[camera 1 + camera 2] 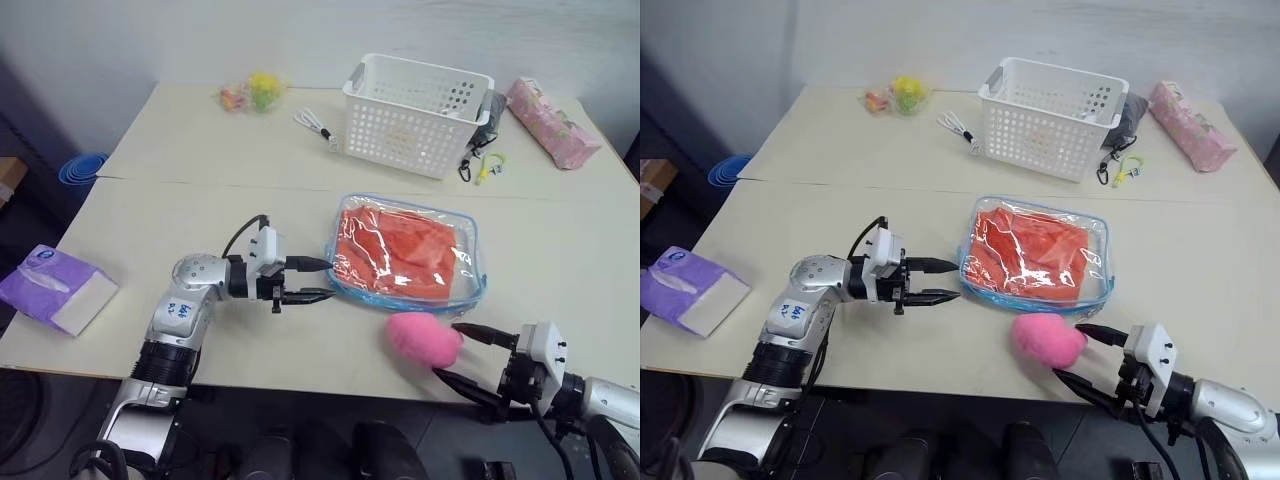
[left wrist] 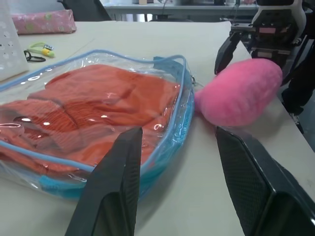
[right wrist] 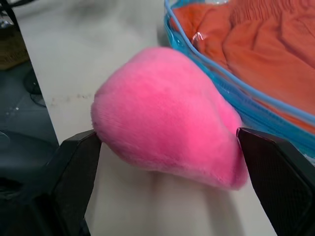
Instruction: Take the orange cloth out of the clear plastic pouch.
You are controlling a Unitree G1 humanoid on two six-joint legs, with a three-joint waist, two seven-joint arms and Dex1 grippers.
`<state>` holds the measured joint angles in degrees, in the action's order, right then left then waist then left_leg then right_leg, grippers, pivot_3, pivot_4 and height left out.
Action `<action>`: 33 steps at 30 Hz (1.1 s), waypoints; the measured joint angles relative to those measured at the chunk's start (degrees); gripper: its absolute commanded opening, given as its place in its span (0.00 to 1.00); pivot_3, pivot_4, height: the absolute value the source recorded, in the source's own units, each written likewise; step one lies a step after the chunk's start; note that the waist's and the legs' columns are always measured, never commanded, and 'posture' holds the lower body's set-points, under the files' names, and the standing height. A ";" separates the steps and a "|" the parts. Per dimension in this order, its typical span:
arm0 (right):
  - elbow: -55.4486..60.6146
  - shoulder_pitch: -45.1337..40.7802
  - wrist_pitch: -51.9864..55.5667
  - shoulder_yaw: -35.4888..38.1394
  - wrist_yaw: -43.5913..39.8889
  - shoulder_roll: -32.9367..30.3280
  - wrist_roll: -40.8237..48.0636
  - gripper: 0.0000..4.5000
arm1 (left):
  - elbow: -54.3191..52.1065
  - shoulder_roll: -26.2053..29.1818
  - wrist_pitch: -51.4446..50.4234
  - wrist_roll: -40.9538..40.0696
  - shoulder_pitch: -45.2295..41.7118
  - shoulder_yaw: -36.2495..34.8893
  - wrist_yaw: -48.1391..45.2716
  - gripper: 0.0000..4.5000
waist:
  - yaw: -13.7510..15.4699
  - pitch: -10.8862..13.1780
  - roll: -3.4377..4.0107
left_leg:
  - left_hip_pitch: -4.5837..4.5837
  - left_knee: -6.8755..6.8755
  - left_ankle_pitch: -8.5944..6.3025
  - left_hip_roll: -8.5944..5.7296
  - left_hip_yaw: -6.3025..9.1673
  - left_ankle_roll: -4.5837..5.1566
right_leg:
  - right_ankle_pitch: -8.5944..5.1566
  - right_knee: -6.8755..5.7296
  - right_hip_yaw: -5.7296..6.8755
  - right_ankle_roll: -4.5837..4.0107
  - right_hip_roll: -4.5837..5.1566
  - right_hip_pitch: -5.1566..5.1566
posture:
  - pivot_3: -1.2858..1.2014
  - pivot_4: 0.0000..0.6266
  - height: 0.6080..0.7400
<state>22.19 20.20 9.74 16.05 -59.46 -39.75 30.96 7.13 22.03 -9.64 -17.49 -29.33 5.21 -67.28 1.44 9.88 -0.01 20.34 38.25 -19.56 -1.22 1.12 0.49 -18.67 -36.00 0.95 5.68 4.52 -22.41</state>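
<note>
table (image 1: 200, 215): pale top; at 12 o'clock a white basket (image 1: 415, 112) partly hides a dark item behind it.
clear plastic pouch (image 1: 408, 252): flat at centre, glare blurring its contents.
orange cloth (image 1: 400, 250): inside the pouch.
left gripper (image 1: 318, 280): at the pouch's 9 o'clock, fingers parted, empty.
right gripper (image 1: 462, 352): spread wide around the pink plush (image 1: 424, 339); contact unclear.

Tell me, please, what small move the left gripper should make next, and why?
Probably ease the left gripper toward the clear plastic pouch and grip its near edge. Its fingers stand open just short of that edge, and the orange cloth lies inside. The right gripper brackets the pink plush.
</note>
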 measured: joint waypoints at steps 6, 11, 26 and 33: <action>2.38 3.23 1.21 5.27 -3.98 -3.03 3.69 1.00 | -1.64 -0.01 0.14 -0.73 2.65 0.29 0.15 0.55 | -0.02 0.01 -0.02 | -0.01 0.00 -0.01 0.00 -0.04 0.01 | 0.00 0.00 -0.02 0.00 0.00 0.01 | 0.52 0.24 1.00; -10.08 -2.99 -10.74 13.24 -9.60 -9.35 -1.96 1.00 | -2.37 3.74 0.54 -5.11 4.46 -0.88 -5.41 0.55 | -0.50 0.06 -0.11 | -0.15 0.00 -0.01 0.01 -0.18 0.03 | 0.00 0.01 -0.11 0.00 -0.02 0.10 | 0.52 0.24 1.00; -58.81 -49.15 -51.05 -13.01 -11.11 -12.95 -30.93 0.92 | -6.16 5.41 1.98 -7.10 7.25 0.64 -8.92 1.00 | -1.54 0.11 -0.02 | -0.03 0.01 0.04 0.04 -0.19 0.01 | 0.00 -0.07 -0.04 -0.01 -0.01 -0.10 | 0.52 0.24 1.00; -66.87 -56.33 -56.03 -19.67 -14.97 -12.69 -31.93 0.41 | -6.07 4.13 5.39 -4.77 7.38 2.77 -7.77 1.00 | -1.65 0.11 -0.02 | -0.01 0.07 0.04 0.05 -0.16 0.01 | 0.00 -0.05 -0.01 -0.01 0.00 -0.06 | 0.52 0.24 1.00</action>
<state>-44.68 -36.12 -46.29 -3.61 -74.44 -52.44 -0.97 1.06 26.16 -4.25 -22.26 -21.95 7.98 -75.05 -0.21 9.99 -0.03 20.33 38.32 -19.52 -1.17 0.96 0.50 -18.67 -36.06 0.94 5.67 4.52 -22.47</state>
